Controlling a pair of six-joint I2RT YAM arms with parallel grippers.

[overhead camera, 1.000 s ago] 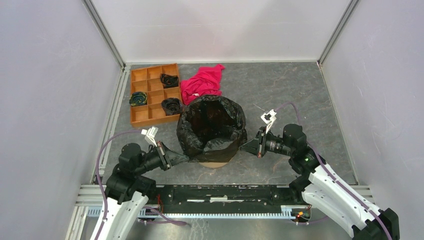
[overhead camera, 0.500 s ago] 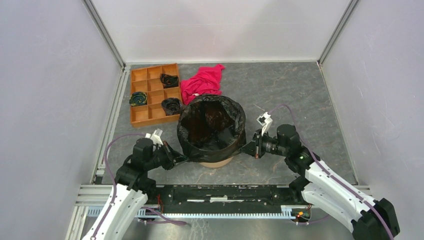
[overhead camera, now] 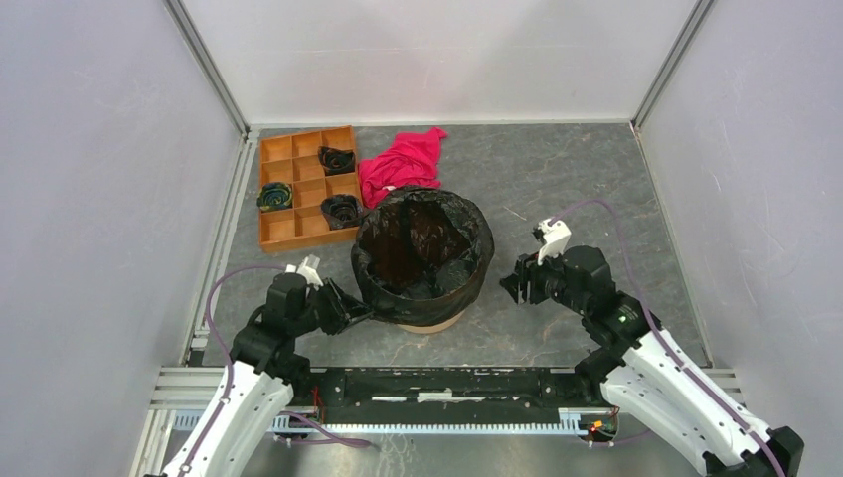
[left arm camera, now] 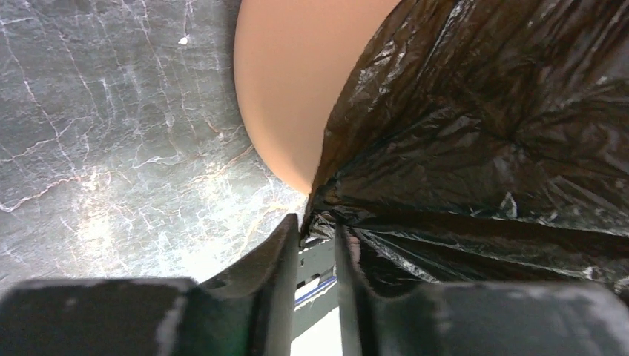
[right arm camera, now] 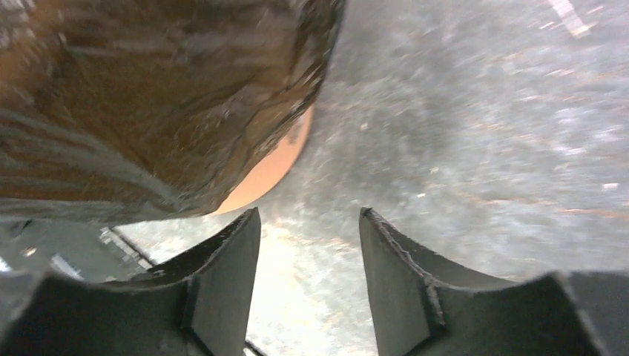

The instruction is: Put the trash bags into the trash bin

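Observation:
A big black trash bag is draped inside and over the rim of the round orange-brown trash bin. My left gripper sits low at the bin's left side. Its jaws stand a little apart, with the bag's hem just at the fingertips and the bin's bare wall above. My right gripper is open, apart from the bin's right side, with only floor between its fingers. The bag and the bin lie to its upper left.
A flat orange tray at the back left holds small rolled black bags and a greenish roll. A red-pink cloth lies behind the bin. White walls stand on three sides.
Both grippers have gone from shut on the bag's edges to open. The right one has drawn back to the right, away from the bin. The bag's hem now sits lower around the bin.

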